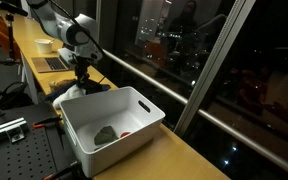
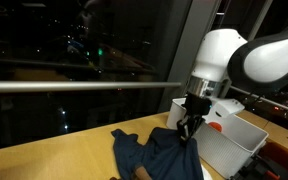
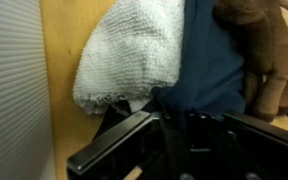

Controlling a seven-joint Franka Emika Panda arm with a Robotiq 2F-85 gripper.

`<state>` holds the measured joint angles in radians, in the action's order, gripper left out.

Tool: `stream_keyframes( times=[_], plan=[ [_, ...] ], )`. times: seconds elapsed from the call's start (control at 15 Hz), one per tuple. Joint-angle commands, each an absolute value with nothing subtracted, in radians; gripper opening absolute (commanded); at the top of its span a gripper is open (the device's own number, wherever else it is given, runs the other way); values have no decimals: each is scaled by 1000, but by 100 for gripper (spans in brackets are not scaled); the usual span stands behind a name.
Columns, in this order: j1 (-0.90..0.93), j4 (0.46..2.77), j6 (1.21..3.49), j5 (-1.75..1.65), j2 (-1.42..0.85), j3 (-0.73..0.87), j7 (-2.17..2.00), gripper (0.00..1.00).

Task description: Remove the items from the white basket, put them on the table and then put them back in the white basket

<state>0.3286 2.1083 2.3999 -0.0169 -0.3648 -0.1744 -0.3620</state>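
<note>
The white basket (image 1: 134, 105) stands on the wooden table and also shows in an exterior view (image 2: 239, 145). Inside it lie a greenish item (image 1: 106, 134) and a small red item (image 1: 126, 133). Beside the basket on the table lie a dark blue cloth (image 2: 159, 152), a white knitted cloth (image 3: 129, 60) and a brown plush toy (image 3: 269, 50). My gripper (image 2: 188, 128) points down onto the blue cloth (image 3: 209, 60). In the wrist view its fingers (image 3: 184, 125) look closed on a fold of it. The gripper also shows behind the basket (image 1: 81, 70).
A window wall with a metal rail (image 2: 74, 86) runs along the table's far edge. A laptop (image 1: 56, 62) and a white bowl (image 1: 45, 44) sit further down the table. A metal breadboard (image 1: 14, 150) lies beside the basket.
</note>
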Motion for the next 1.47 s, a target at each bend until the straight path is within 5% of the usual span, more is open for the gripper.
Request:
stream_keyframes(
  times=[0.0,0.87,1.4],
  plan=[
    [321,2119,2284,-76,-176,-144,-381,3],
    [116,1828,1894,-186,222,-125,-297,3],
    [-15,1408,1665,-163,151,-13,-100,3]
  ],
)
